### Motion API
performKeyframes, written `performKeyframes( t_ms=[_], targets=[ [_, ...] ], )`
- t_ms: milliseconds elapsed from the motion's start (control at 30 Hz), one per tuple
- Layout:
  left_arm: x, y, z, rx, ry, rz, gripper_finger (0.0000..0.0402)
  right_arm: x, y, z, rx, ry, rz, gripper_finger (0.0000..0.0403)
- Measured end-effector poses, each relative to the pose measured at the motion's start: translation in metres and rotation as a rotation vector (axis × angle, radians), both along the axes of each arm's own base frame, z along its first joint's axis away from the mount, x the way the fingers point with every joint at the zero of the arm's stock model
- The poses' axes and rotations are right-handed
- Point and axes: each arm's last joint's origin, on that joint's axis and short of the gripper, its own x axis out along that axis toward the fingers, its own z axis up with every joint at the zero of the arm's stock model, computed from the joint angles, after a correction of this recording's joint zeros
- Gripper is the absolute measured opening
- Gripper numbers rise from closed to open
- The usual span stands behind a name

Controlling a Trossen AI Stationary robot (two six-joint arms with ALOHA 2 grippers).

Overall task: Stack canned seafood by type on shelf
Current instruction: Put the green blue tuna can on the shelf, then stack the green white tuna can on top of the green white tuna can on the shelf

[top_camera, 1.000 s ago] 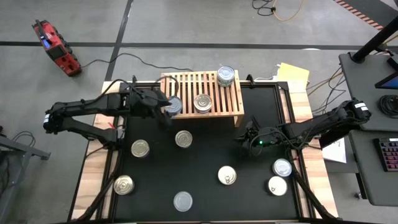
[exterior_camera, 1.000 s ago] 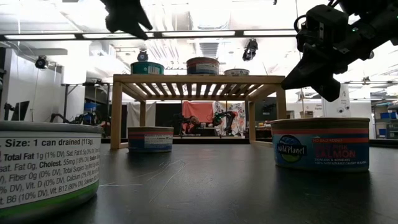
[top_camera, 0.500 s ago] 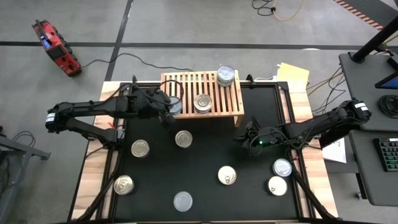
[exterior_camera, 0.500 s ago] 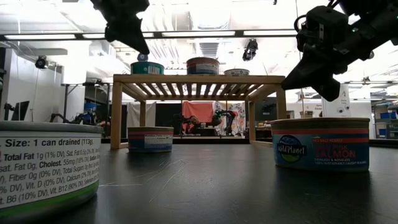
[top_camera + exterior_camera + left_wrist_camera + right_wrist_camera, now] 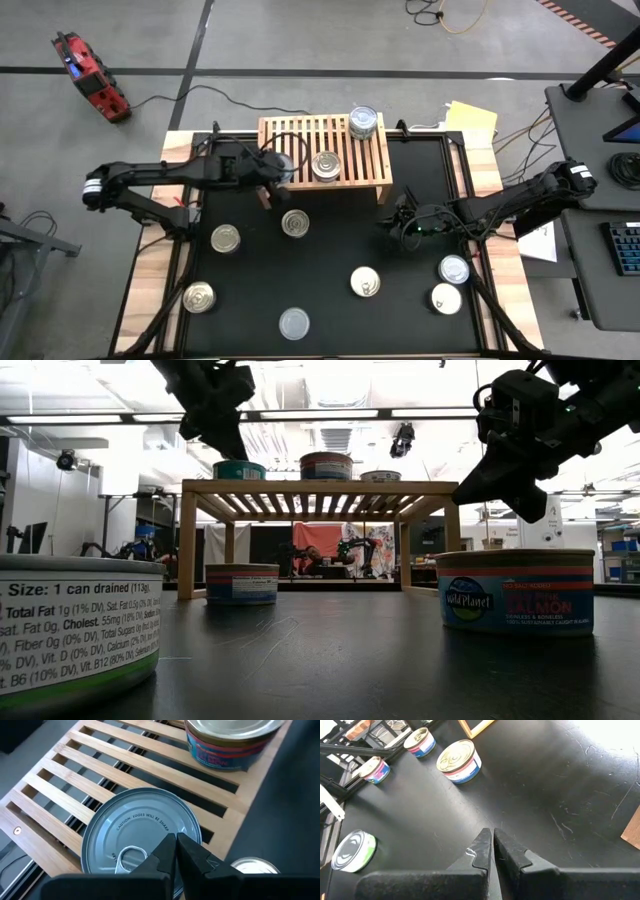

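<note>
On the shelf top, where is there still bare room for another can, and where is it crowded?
On the shelf, the slats are bare at the far-left corner, and between the middle can and the far-right stack. The near-left corner is crowded: the shut left gripper hangs by the just-placed can.

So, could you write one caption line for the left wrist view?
Left hand, shut and empty, above a silver pull-tab can on the slatted wooden shelf.

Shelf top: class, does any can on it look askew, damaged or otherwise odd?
Nothing stands out. Four cans sit upright and flat on the shelf: a blue-lidded can under the left gripper's shut fingers, a middle can and a corner stack of two.
</note>
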Motion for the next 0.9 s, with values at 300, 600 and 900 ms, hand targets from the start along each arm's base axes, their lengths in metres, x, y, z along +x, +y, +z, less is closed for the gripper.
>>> performKeyframes(
  t_ms=[300,600,900],
  targets=[
    [0.002,0.002,0.001,0.004,-0.019,0.000,0.0000,0.000,0.000,0.000,0.002,0.000,-0.001,0.0012],
    [0.004,0.002,0.031,0.036,-0.105,0.007,0.0000,0.000,0.000,0.000,0.046,-0.008,-0.023,0.0012],
    [0.007,-0.014,0.078,0.055,-0.239,-0.115,0.0000,0.009,0.006,0.022,0.220,-0.037,0.066,0.0012]
  ],
)
